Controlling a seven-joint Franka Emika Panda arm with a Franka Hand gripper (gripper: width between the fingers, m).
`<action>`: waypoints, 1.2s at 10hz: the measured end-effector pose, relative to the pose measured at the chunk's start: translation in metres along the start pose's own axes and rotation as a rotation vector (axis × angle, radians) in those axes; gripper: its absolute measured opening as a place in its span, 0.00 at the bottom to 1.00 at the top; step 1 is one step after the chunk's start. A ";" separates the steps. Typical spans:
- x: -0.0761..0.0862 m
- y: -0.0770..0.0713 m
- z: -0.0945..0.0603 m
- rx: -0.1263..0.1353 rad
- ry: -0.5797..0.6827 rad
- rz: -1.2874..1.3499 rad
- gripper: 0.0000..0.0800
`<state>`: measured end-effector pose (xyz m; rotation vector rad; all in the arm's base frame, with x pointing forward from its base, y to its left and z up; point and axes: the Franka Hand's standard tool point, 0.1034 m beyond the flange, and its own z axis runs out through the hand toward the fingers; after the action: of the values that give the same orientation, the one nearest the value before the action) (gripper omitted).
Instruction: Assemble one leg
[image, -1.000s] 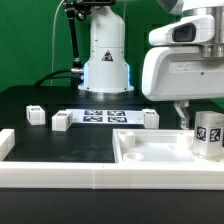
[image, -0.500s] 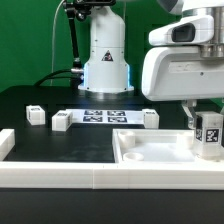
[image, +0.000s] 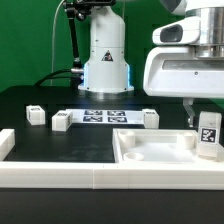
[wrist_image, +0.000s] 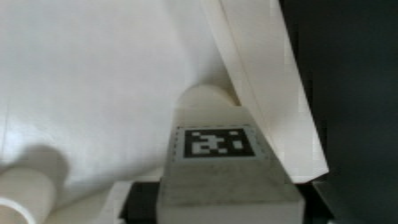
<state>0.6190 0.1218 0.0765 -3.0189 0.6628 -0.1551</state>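
My gripper (image: 207, 124) is shut on one leg (image: 208, 136), a stubby white piece with a black-and-white tag. I hold it upright over the near right corner of the large white panel (image: 150, 152). In the wrist view the leg (wrist_image: 214, 150) sits between my dark fingers (wrist_image: 150, 202), its far end against the panel's floor (wrist_image: 89, 90) beside the raised rim (wrist_image: 260, 80). Three more legs lie on the black table: one (image: 36, 115) at the exterior view's left, one (image: 61, 121) beside it, and one (image: 150, 119) behind the panel.
The marker board (image: 103, 116) lies at the back centre before the robot base (image: 105, 60). A white rail (image: 50, 180) runs along the front, with an upright end (image: 6, 143) at the exterior view's left.
The gripper has closed on the leg.
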 end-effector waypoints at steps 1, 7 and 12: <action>0.001 0.001 0.001 0.014 0.000 0.140 0.36; 0.000 0.003 0.001 0.054 -0.004 0.903 0.36; 0.001 0.004 0.002 0.067 -0.018 0.973 0.59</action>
<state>0.6181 0.1181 0.0748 -2.2799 1.9267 -0.0947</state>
